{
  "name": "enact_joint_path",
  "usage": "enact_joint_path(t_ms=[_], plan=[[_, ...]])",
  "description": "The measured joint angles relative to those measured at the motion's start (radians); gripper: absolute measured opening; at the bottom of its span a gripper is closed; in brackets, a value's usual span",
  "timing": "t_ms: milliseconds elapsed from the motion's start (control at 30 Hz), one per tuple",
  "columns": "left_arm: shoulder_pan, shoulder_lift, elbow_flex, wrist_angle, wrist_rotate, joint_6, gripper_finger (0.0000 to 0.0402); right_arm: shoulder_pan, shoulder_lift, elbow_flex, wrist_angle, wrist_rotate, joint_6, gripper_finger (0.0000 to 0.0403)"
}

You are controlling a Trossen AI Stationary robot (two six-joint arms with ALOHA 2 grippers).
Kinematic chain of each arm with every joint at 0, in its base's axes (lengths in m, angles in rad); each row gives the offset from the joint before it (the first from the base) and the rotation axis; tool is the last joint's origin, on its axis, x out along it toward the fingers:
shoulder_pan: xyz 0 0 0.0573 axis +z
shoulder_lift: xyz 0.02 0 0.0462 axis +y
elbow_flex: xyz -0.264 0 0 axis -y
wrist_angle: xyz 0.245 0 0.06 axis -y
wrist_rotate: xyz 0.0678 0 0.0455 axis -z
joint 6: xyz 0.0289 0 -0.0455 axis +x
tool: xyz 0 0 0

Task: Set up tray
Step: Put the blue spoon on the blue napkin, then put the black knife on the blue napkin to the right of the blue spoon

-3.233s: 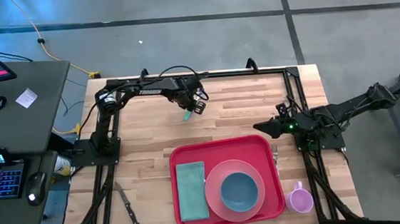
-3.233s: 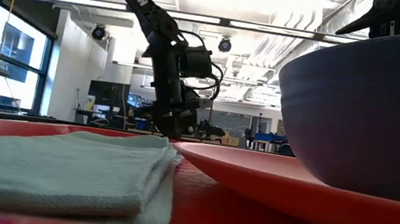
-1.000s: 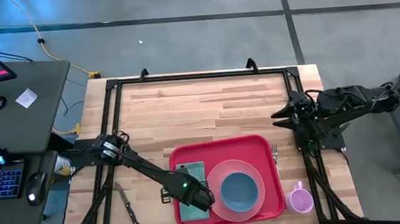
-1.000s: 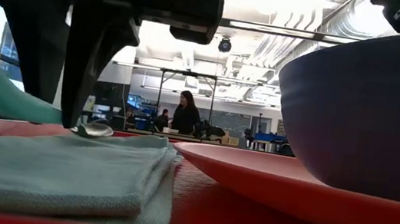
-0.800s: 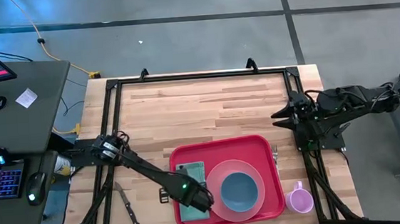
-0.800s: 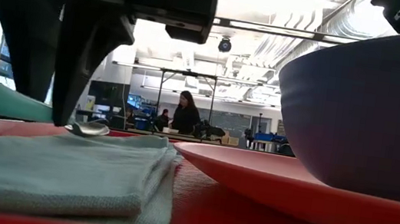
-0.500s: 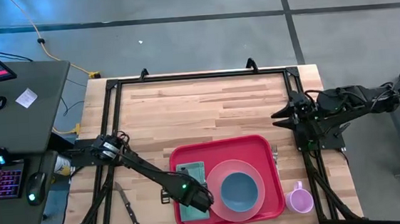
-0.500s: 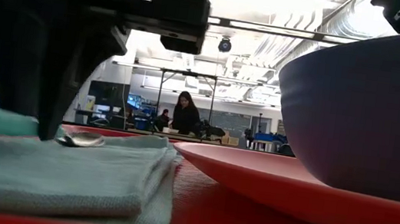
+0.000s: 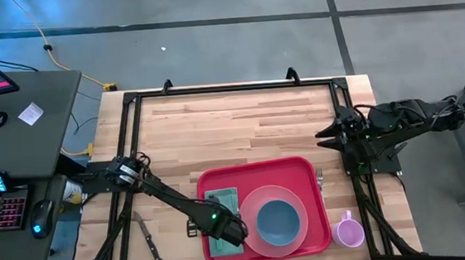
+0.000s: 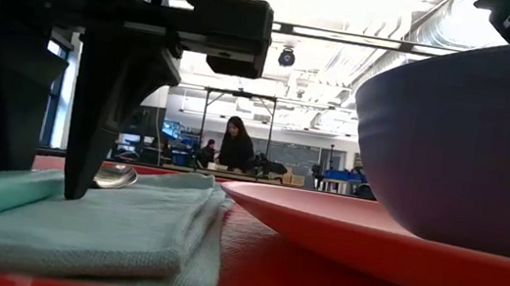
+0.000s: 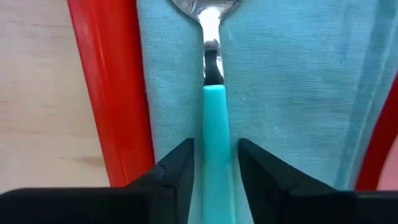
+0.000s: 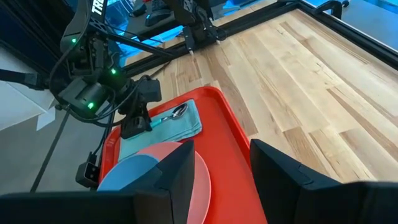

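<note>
1. Wood table (image 9: pixel 232 130) seen from above; red tray (image 9: pixel 302 170) sits at its near edge, centre-right.
2. On tray: teal napkin (image 9: pixel 225 199) at left side, pink plate (image 9: pixel 259 201) w/ blue bowl (image 9: pixel 278 223) beside it to the right.
3. Left gripper (image 9: pixel 231 234) is low over napkin, arm reaching in diagonally from table's left.
4. Left wrist view: its fingers (image 11: pixel 179 173) stand slightly apart, either side of a spoon's (image 11: pixel 214 124) teal handle; narrow gaps show both sides, so the handle is not pinched. Spoon lies flat on napkin, metal bowl end pointing away.
5. Low view: fingers' tips rest down at napkin, spoon bowl just beside them.
6. Right gripper (image 9: pixel 322 133) waits at table's right edge, well apart from tray; fingers (image 12: pixel 278 171) parted, holding nothing.
7. Off tray: purple cup (image 9: pixel 349 231) at right, fork (image 9: pixel 320 175) just beside tray's right rim, knife (image 9: pixel 148 236) at left.
8. A person (image 10: pixel 236 145) sits far back in room.
</note>
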Motion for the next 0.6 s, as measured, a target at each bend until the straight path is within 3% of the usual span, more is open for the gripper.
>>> enact_joint_path(t_ms=[333,467,600], plan=[[0.0,-0.019,0.027,-0.017,0.014,-0.001,0.0161,0.0,0.0,0.0,0.0,0.0,-0.001,0.0138],[0.0,-0.035,0.119,-0.155,-0.009,0.029,0.0161,0.0,0.0,0.0,-0.008,0.0,-0.001,0.0138],[-0.033,-0.046,0.213,-0.396,0.012,-0.011,0.0161,0.0,0.0,0.0,-0.02,0.0,0.002,0.0138]])
